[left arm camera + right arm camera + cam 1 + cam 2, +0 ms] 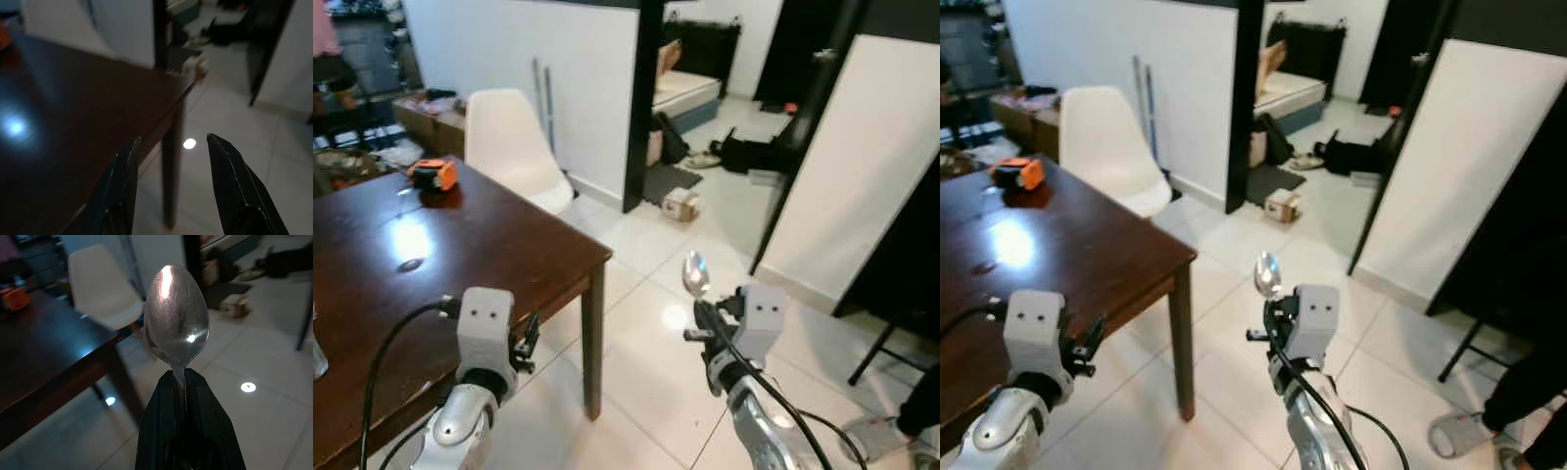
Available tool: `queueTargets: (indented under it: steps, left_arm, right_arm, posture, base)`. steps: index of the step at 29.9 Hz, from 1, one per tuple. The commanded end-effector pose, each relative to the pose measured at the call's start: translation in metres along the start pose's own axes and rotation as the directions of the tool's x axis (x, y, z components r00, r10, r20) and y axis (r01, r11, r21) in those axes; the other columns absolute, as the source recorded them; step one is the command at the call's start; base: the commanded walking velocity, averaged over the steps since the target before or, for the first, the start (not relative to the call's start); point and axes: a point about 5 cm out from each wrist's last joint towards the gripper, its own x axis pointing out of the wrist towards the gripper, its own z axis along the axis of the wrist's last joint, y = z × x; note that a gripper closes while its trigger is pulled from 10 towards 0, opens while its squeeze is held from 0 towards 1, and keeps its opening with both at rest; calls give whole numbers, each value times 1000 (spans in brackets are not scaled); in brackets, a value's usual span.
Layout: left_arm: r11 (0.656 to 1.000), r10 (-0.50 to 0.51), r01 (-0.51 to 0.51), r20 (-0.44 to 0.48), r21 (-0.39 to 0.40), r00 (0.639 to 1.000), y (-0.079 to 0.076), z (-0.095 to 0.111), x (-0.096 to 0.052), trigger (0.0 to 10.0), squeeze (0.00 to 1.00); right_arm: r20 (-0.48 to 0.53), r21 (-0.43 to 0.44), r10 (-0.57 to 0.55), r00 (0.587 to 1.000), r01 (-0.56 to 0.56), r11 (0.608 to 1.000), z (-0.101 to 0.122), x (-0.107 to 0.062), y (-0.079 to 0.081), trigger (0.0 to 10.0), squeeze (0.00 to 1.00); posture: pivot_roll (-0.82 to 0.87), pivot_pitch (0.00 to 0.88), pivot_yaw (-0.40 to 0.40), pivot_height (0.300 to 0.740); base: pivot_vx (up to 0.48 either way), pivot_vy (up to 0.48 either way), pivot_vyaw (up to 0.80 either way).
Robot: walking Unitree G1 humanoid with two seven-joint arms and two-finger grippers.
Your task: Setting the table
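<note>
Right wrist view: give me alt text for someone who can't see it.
The right gripper holds a metal spoon upright by its handle, bowl uppermost. Behind it are a dark wooden table, a white chair and white tiled floor.

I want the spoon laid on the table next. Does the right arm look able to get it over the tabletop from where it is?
Probably yes: the right gripper holds the spoon upright beside the table corner, with open floor between.
</note>
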Motion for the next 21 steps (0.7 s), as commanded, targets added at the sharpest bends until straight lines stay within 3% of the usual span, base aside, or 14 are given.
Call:
queueTargets:
  steps: [1,21]
  left_arm:
    - [1000,2,-2,-23,-1,1000,1,-5,-3,10000,0]
    - [1000,-3,3,-24,-3,1000,0,-5,-3,10000,0]
  right_arm:
    - [-9,4,-3,1000,3,1000,-3,-2,0,10000,0]
    - [-12,3,0,1000,0,1000,-3,-2,1,10000,0]
  posture:
    - [47,86,46,740]
    - [49,84,46,740]
  base:
    - [0,0,-800]
    - [0,0,-800]
